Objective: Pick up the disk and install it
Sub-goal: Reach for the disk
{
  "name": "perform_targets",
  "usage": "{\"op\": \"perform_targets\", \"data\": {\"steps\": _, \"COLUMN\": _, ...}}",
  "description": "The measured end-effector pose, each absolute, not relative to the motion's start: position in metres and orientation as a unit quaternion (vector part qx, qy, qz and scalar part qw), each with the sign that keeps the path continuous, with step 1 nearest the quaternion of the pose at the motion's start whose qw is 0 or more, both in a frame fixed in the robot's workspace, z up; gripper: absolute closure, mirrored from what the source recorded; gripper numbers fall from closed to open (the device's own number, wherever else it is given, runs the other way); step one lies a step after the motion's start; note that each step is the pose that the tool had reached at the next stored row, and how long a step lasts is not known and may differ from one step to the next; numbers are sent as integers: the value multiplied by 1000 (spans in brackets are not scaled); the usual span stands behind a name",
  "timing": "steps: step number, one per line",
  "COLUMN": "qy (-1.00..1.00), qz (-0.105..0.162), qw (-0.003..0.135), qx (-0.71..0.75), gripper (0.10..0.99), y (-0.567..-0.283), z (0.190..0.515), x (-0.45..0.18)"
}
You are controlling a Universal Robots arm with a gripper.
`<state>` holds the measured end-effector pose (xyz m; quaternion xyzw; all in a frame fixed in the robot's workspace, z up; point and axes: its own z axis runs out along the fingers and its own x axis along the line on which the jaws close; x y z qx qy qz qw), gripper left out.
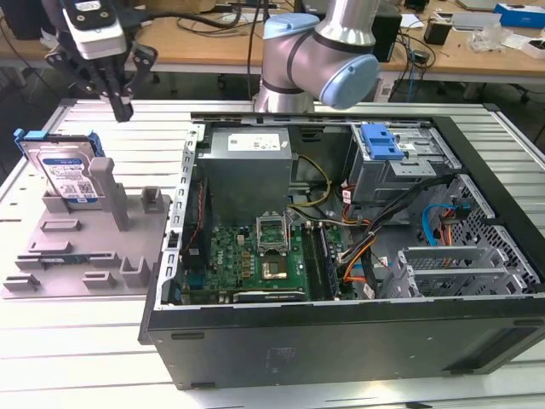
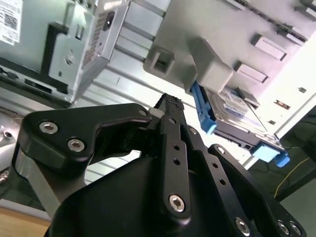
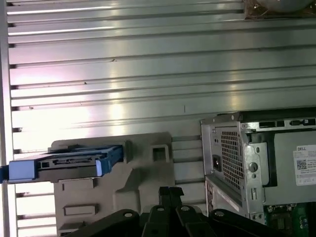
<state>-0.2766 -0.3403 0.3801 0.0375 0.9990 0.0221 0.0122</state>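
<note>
Black matte metal links, bolted with bright screws, form the claw (image 2: 170, 102). Its two slim fingers are pressed together tip to tip in both wrist views and grip nothing. In the exterior view the claw (image 1: 123, 109) points downward and hangs in the air.

Below it, toward the exterior view's left and clearly apart, stands the flat rectangular silver-metal disk with a white-and-blue label and a blue plastic bracket (image 1: 66, 175). It sits on edge in a slot of the pale grey moulded plastic fixture with blocky posts (image 1: 85, 247). Its long axis is roughly upright, and its labelled face is turned toward the exterior camera. In the first wrist view the disk (image 3: 74, 160) appears edge-on – a thin slab with a dark connector strip between blue bracket ends.

The fixture rests on the ribbed, shiny aluminium table (image 1: 77, 349). Just beside the fixture, on the exterior view's right, the open black metal computer case (image 1: 341, 341) lies on its side. Inside it are a grey sheet-metal box with a white sticker (image 1: 247, 166), a green circuit board (image 1: 255, 264) and a silver perforated cage with a blue plastic tab (image 1: 379, 141).
</note>
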Motion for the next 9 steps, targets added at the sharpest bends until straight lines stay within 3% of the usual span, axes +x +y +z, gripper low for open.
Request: {"op": "perform_targets", "data": {"steps": 9, "qy": 999, "qz": 22, "qw": 12, "qx": 37, "gripper": 980, "y": -320, "z": 377, "x": -319}}
